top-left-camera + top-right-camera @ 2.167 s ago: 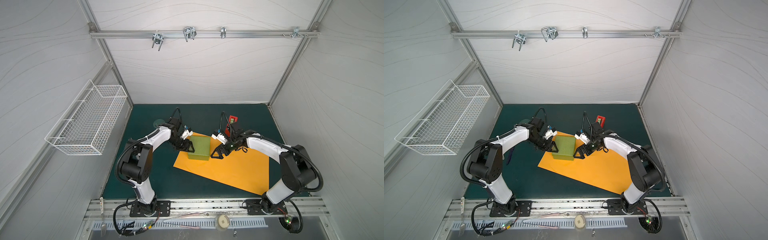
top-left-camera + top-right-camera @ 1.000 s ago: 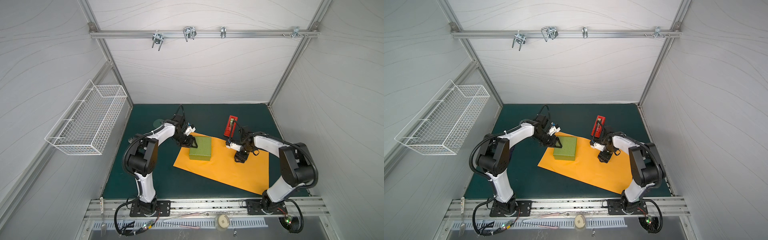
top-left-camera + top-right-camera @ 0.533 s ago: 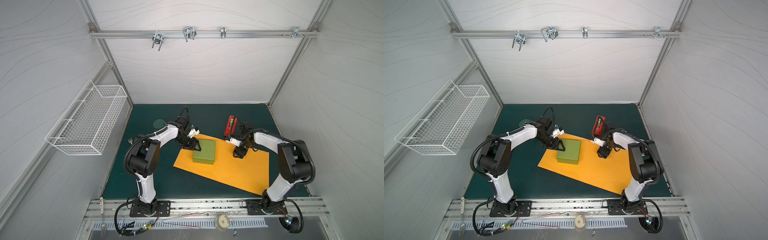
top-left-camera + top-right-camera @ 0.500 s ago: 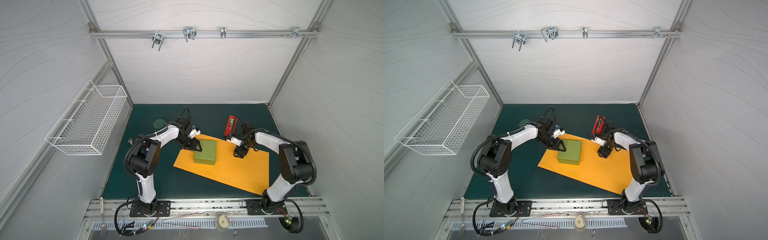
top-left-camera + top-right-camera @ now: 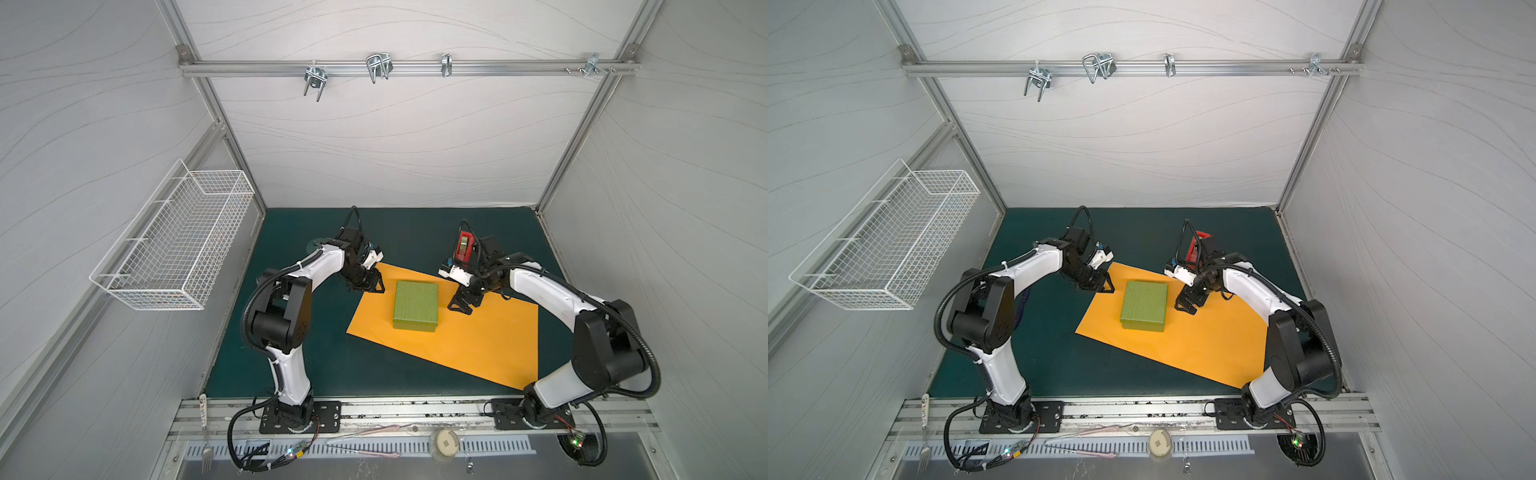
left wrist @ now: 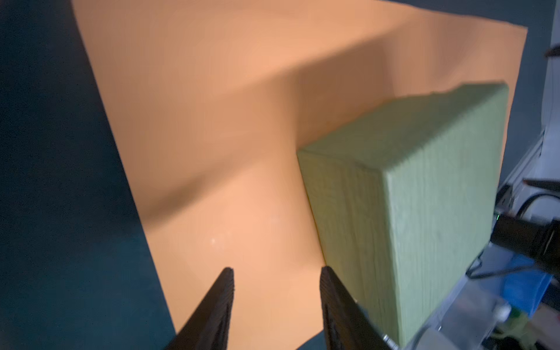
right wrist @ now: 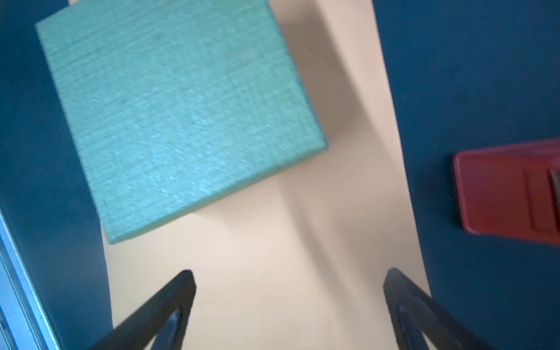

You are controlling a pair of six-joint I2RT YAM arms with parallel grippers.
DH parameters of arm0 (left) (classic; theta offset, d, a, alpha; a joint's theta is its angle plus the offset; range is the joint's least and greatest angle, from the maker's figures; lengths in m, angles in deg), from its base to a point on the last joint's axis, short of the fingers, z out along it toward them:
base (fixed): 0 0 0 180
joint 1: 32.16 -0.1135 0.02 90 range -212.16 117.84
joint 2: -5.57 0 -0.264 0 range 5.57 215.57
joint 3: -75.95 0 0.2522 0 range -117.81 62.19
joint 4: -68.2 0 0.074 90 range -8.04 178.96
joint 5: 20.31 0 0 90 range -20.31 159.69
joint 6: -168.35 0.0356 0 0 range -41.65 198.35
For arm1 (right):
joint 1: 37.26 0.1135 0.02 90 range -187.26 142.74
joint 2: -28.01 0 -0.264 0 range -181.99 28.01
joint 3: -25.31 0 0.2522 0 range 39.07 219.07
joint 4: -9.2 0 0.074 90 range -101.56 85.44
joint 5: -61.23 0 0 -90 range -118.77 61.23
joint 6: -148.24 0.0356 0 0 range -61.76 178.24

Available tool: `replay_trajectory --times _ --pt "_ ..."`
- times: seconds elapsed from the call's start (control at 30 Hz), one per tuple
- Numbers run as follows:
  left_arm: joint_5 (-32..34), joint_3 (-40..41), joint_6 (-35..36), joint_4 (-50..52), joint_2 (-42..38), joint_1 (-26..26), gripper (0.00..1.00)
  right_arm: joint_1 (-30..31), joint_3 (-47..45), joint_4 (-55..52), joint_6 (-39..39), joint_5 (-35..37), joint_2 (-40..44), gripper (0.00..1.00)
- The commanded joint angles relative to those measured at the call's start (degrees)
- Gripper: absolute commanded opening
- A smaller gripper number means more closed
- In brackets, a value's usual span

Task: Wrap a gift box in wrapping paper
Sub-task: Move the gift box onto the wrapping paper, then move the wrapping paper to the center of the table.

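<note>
A squat, grid-textured green box (image 5: 415, 305) sits on flat glossy orange paper (image 5: 478, 345); the left jaws gape narrowly, the right jaws wide, both empty.

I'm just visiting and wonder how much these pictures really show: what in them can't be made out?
The dispenser: in both top views partly behind the right arm's cable; in the right wrist view cut off by the edge.
The paper under the box: hidden by the box.
Whether the left pincer touches the paper: too small in top views, unclear in its wrist view.
The round thing on the front rail: too small to identify.
</note>
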Motion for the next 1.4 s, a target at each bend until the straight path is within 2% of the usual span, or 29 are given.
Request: replay_trajectory --times 0.0,0.13,0.23,0.43,0.63,0.8,0.97,1.13,1.3,1.37 --pt "6.5 -5.9 -2.0 -1.4 4.2 1.5 0.44 -6.1 -0.6 -3.9 2.9 -1.6 0.9 0.96" --pt "15.5 -9.1 -1.6 -2.4 6.1 1.5 0.44 -9.4 -4.3 -3.5 2.2 0.9 3.2 0.95" --pt "18.4 -11.4 0.5 -2.6 8.3 1.3 0.51 -9.5 -5.9 -3.1 1.5 1.9 3.5 0.95" --pt "15.5 -20.9 3.7 3.3 16.2 0.4 0.59 -9.6 -7.1 -2.2 1.7 1.3 2.8 0.94" --pt "12.0 -23.2 4.8 4.9 19.4 0.4 0.58 -9.6 -7.5 -1.7 1.7 1.1 3.2 0.94" --pt "10.7 -22.7 4.4 4.9 19.9 1.1 0.47 -9.6 -7.3 -1.6 1.7 0.8 3.0 0.93" --pt "12.3 -24.4 3.7 5.7 21.2 1.7 0.37 -9.6 -7.1 -1.7 1.8 0.3 3.0 0.92" --pt "13.6 -25.1 2.2 6.1 22.1 1.8 0.2 -9.6 -6.9 -1.9 1.8 0.0 2.9 0.92" --pt "14.5 -21.6 1.9 4.3 19.5 1.2 0.04 -9.7 -6.6 -2.0 1.5 0.5 3.1 0.92" --pt "15.1 -18.9 2.1 3.3 17.7 0.7 0.01 -9.6 -6.5 -2.1 1.2 1.2 3.3 0.92"
